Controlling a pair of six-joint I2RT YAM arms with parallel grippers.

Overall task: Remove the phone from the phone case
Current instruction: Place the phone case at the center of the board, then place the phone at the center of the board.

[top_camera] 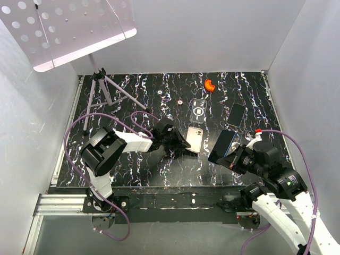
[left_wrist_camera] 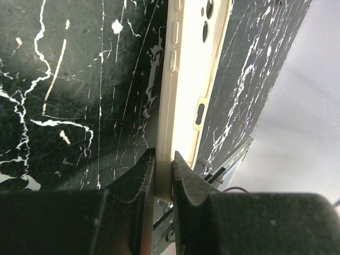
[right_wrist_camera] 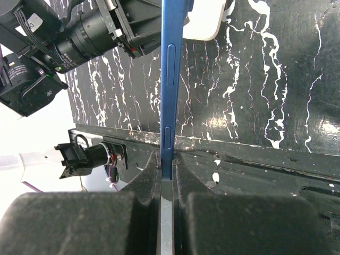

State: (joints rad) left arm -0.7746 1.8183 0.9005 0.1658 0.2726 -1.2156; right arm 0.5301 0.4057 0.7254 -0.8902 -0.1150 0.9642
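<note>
Nearest the table's front edge, the right gripper (top_camera: 232, 155) has its fingers pressed together on the bottom end of the blue phone (top_camera: 223, 144). The phone is out of its case and held clear of the black marbled table (top_camera: 138, 170). Its long axis runs from the gripper out towards the table's back. The right wrist view shows the phone (right_wrist_camera: 170, 79) edge-on, side buttons facing the camera, which the top view cannot resolve.

Just left of it, the left gripper (top_camera: 182, 142) is closed on the cream phone case (top_camera: 195, 139). The left wrist view shows its fingers (left_wrist_camera: 139, 179) pinching one thin side wall, with the case (left_wrist_camera: 192, 74) stretching straight away and its camera cutout at the far end. Phone and case are near each other but not touching.

Farther back lie a clear case (top_camera: 198, 110) and a dark phone (top_camera: 237, 114), both flat and apart from the grippers. Beyond them are an orange piece (top_camera: 209, 85) near the back wall, and a tripod (top_camera: 103, 87) at far left under a perforated white panel (top_camera: 64, 29).
</note>
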